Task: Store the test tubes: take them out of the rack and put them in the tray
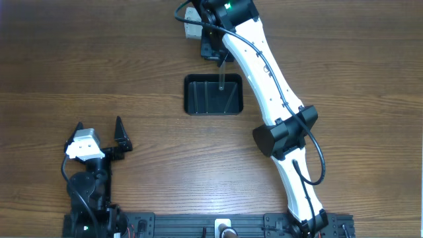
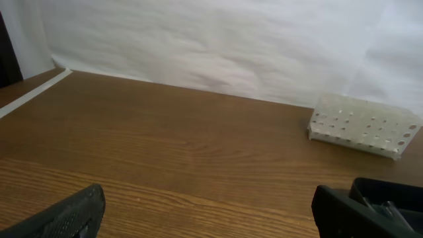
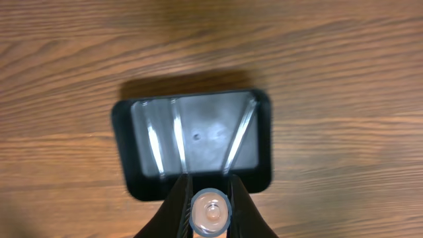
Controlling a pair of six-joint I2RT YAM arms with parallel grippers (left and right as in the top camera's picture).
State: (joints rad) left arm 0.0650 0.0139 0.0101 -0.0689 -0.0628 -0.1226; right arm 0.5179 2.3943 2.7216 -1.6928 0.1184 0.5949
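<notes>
No legible text or markings — none.

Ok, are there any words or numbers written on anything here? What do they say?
There are no words or numbers to read here.
The rack has only holes, the tray is plain black, and the tube in the right hand shows no label.

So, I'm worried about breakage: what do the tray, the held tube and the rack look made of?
Tray: black, rounded moulded corners, slight sheen, likely plastic.
Test tube in the right end effector: clear, glossy; glass or plastic, cannot tell.
Rack: white, dull, perforated, probably plastic.
</notes>
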